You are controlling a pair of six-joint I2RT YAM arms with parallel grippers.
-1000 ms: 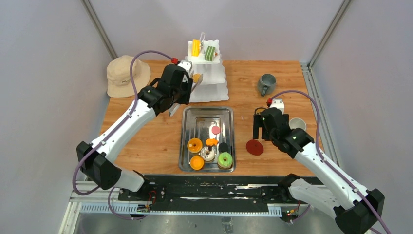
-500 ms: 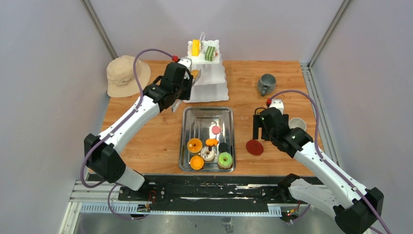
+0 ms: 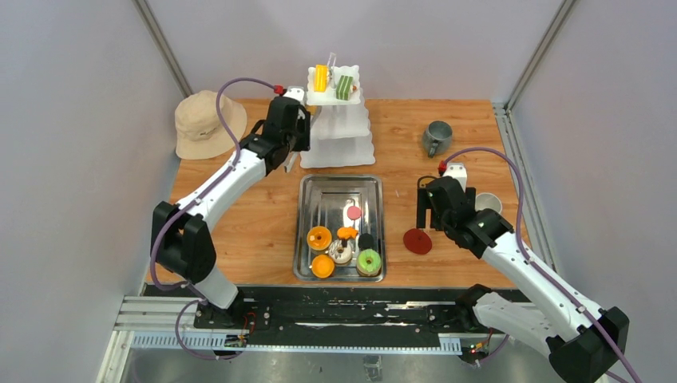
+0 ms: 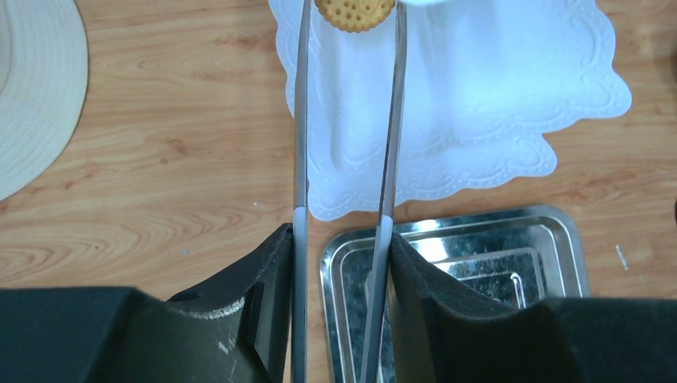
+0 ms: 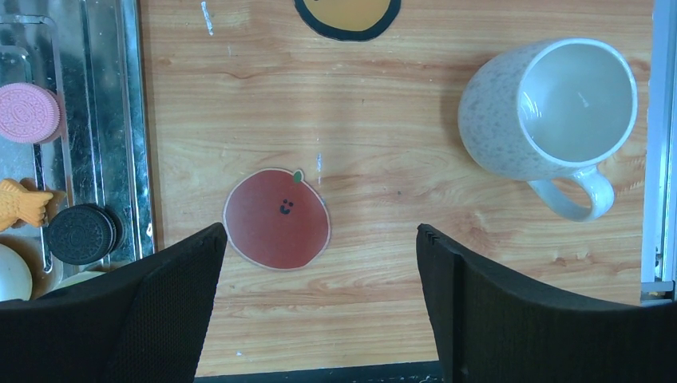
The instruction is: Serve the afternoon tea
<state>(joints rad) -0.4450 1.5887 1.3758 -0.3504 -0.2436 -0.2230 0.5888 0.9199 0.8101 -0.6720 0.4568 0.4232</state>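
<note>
The left gripper [image 4: 350,24] holds long, thin, shiny tongs. They squeeze a round biscuit [image 4: 355,12] between them at the top of the left wrist view. The biscuit is tan, with little dots and a bumpy edge. Under it is the white cake stand [image 4: 511,96], smooth plastic with a wavy edge and curly raised lines.

From above, the stand has stacked plates at the top middle of the wooden table [image 3: 239,215]. A yellow cake slice [image 3: 321,77] and a green cake slice [image 3: 344,86] sit on its top plate.

The right gripper [image 5: 319,231] is wide open and holds nothing. Its fat black fingers look rough, like cloth. It hangs over a flat red apple coaster [image 5: 275,217] with a tiny smiley face. A white speckled mug [image 5: 551,104] stands in the upper right of that view.

The shiny steel tray [image 3: 339,185] sits in the middle of the top view. It holds an orange donut [image 3: 318,238], a green donut [image 3: 369,261], a pink sandwich cookie [image 5: 28,112] and a black sandwich cookie [image 5: 78,233].

A grey mug [image 3: 437,137] stands at the upper right of the table, and a soft beige bucket hat [image 3: 209,124] lies at the upper left.
</note>
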